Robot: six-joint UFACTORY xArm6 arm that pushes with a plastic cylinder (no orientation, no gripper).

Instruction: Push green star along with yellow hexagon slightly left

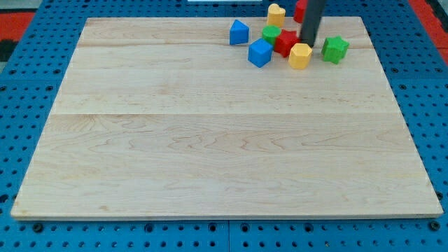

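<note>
The green star (334,49) lies near the view's top right on the wooden board (224,140). The yellow hexagon (300,56) lies just to its left, a small gap between them. My tip (308,43) comes down from the top edge and ends right above the yellow hexagon, between the red star-like block (285,43) and the green star. Whether it touches the hexagon I cannot tell.
A cluster sits left of the tip: a blue cube (260,53), a green round block (271,33), a blue wedge-like block (239,32) and a yellow heart (276,14). A red block (299,11) shows partly behind the rod at the top edge.
</note>
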